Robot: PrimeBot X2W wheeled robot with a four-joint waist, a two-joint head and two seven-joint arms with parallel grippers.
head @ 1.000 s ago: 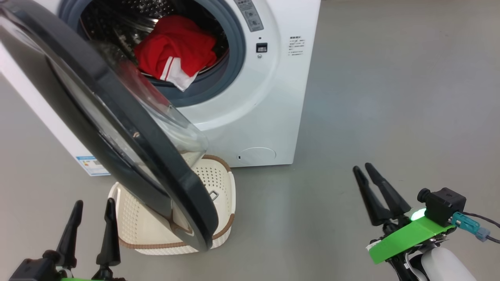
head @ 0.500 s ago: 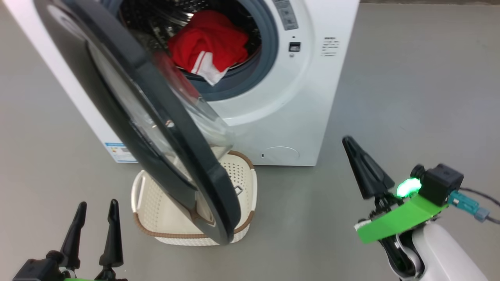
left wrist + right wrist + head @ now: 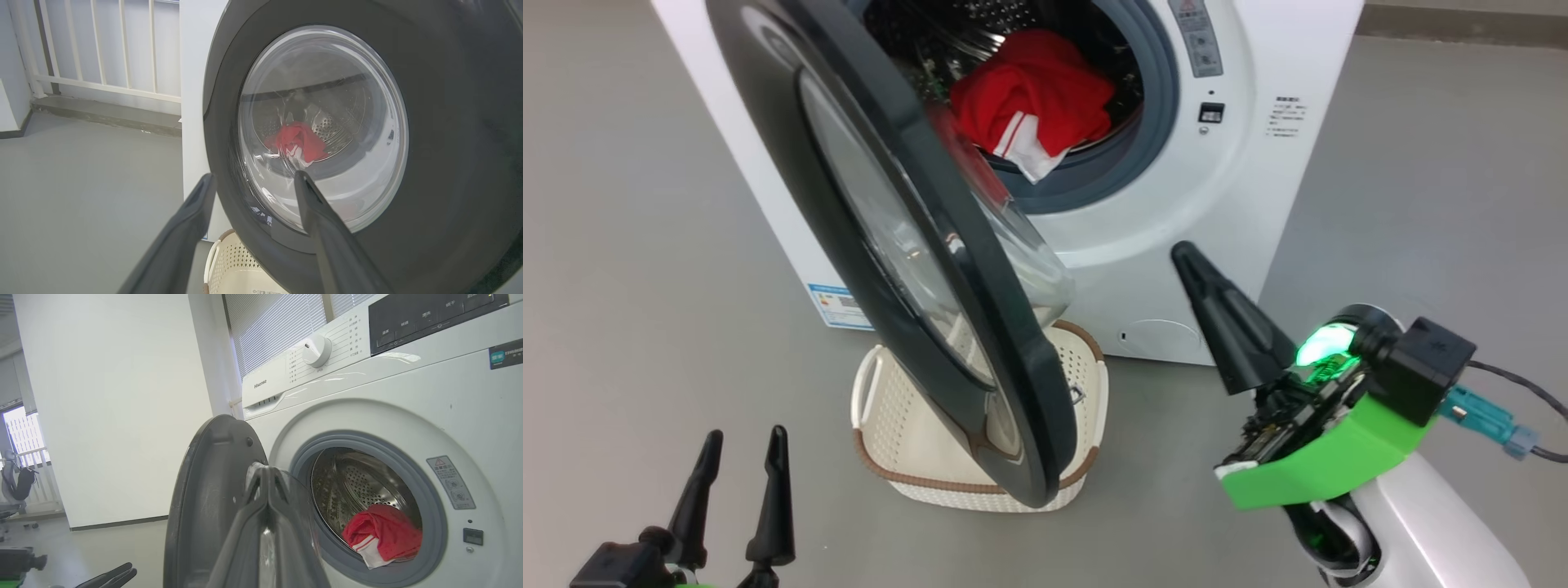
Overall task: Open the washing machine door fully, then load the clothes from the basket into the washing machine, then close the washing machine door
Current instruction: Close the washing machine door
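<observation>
The washing machine (image 3: 1241,204) stands with its door (image 3: 1021,343) swung out, edge-on in the head view. Red clothes (image 3: 1033,94) lie in the drum, a white panel hanging over the grey gasket. Below the door sits the basket (image 3: 894,408), partly hidden by it. My left gripper (image 3: 747,434) is open at the lower left, outside the door (image 3: 449,143), and the clothes (image 3: 300,143) show through the glass. My right gripper (image 3: 1183,251) is shut on nothing, pointing at the machine front right of the door (image 3: 204,498). The clothes (image 3: 384,535) rest at the drum's lip.
Grey floor spreads left and right of the machine. A white railing (image 3: 102,49) and a step run behind the machine's left side. A white wall (image 3: 114,416) stands beyond the door. The control dial (image 3: 316,349) is on the top panel.
The head camera has turned, shifting the whole picture right. My right gripper went from slightly apart to shut and rose closer to the machine front. The left gripper stays open and low.
</observation>
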